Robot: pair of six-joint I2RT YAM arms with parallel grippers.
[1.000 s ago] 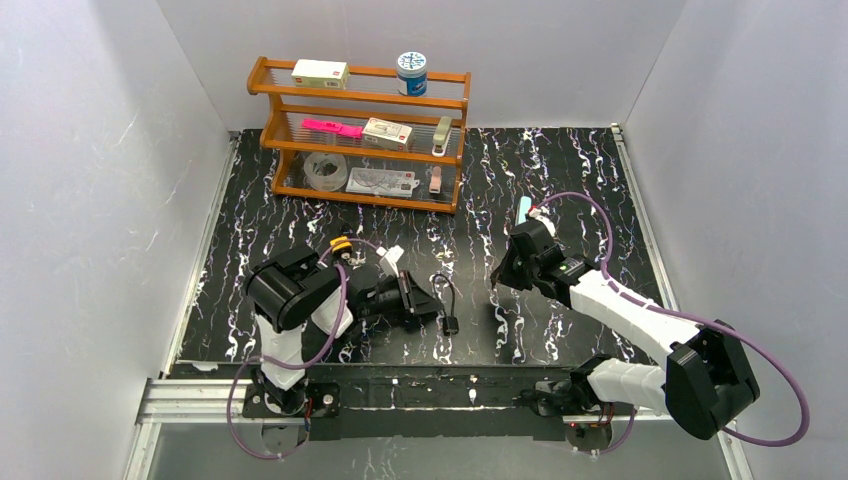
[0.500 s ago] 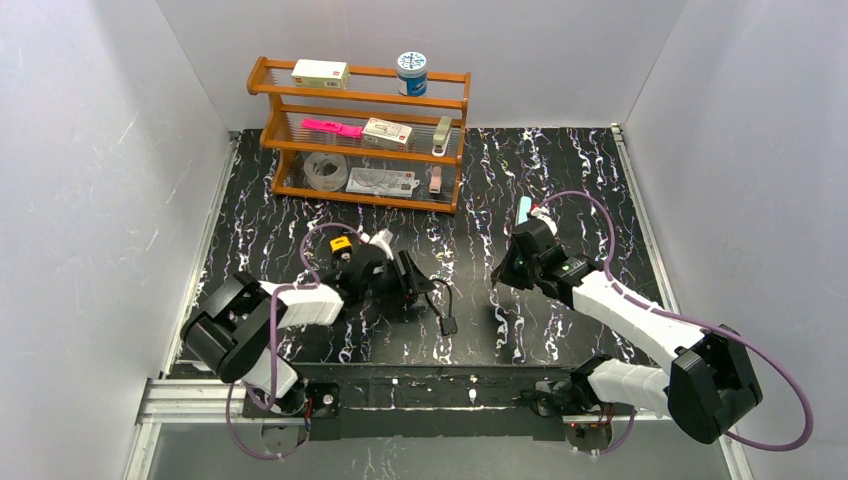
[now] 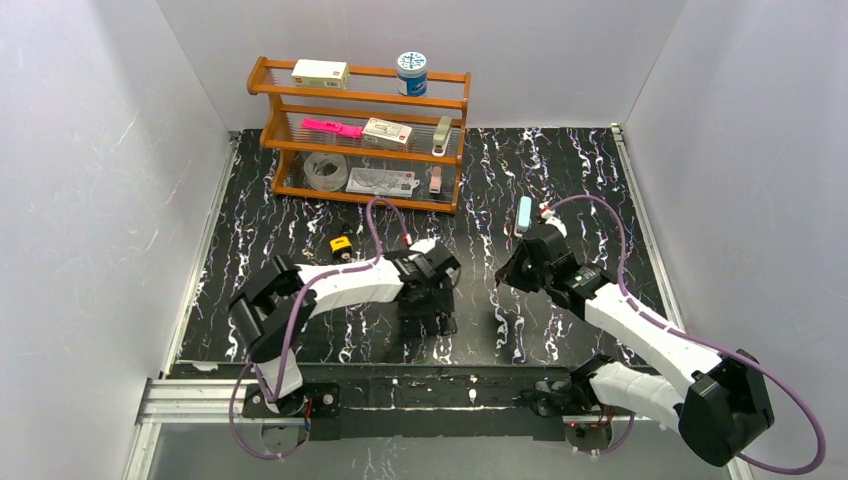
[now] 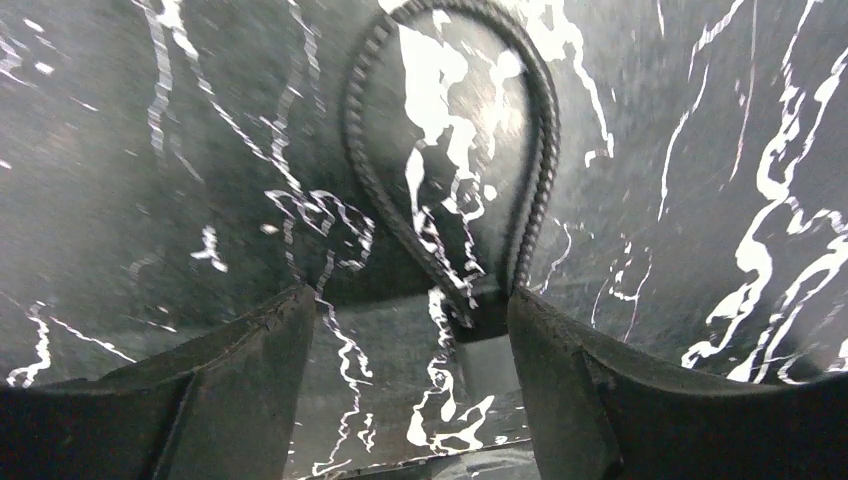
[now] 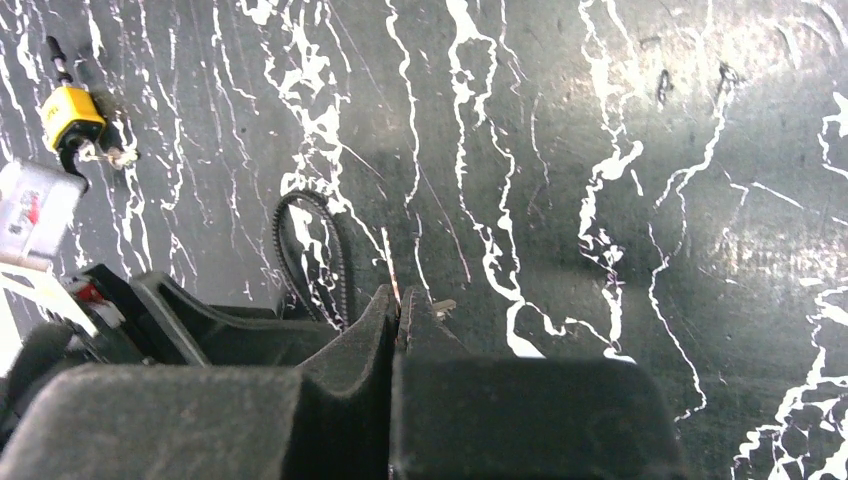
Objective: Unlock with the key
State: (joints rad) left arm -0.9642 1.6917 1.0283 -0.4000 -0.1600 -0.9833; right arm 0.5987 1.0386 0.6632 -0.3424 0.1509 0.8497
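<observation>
Left jaws wide apart, holding nothing, hanging low over the worktop (image 4: 150, 150) and straddling the lock (image 4: 482, 312). It lies flat between my arms, its small dark body just inside my right-hand finger, its cable (image 4: 372, 160) looping away ahead of me. I reckon it's light and will skate on this glossy surface. The body is rigid and the ribbed cable looks springy, so I'd clamp the body across its flat sides, never the loop. Over to the right: right jaws pressed fully together, hovering near the lock, with a sliver of metal at their tips that I take for the key (image 5: 441, 305). It's thin and slick, so a twist could slip it.
</observation>
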